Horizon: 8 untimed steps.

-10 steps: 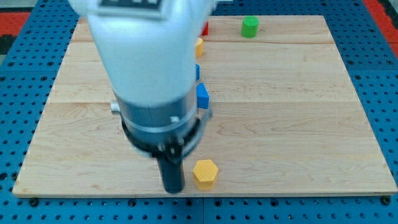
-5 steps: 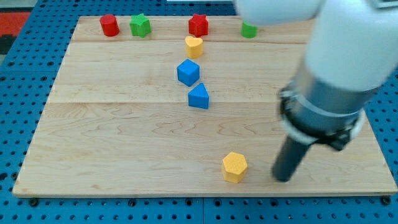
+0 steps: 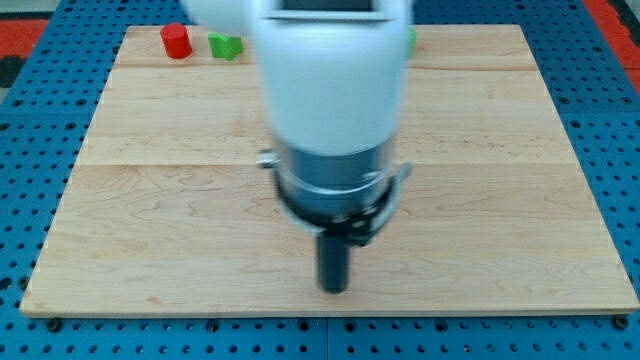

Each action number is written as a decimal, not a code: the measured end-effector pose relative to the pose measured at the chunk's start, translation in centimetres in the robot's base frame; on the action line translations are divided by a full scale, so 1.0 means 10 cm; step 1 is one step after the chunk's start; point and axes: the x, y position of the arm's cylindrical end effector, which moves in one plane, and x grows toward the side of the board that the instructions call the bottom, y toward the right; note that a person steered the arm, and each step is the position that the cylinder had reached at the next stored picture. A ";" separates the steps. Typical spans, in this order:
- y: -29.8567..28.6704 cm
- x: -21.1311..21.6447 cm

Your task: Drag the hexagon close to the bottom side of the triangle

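My tip [image 3: 334,288] rests on the wooden board [image 3: 150,200] near the middle of its bottom edge. The arm's white and grey body [image 3: 335,120] fills the middle of the view. The yellow hexagon and the blue triangle do not show; the arm hides that part of the board, so I cannot tell where the tip is relative to them.
A red cylinder [image 3: 176,40] and a green star [image 3: 227,45] sit at the board's top left. A sliver of a green block [image 3: 412,40] shows beside the arm at the top. The other blocks are hidden behind the arm.
The arm swung from the view's left to the right, then back to the centre. The yellow hexagon moved right along the bottom and is now out of sight.
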 end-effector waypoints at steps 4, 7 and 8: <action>-0.15 -0.16; 0.07 -0.68; 0.10 -0.69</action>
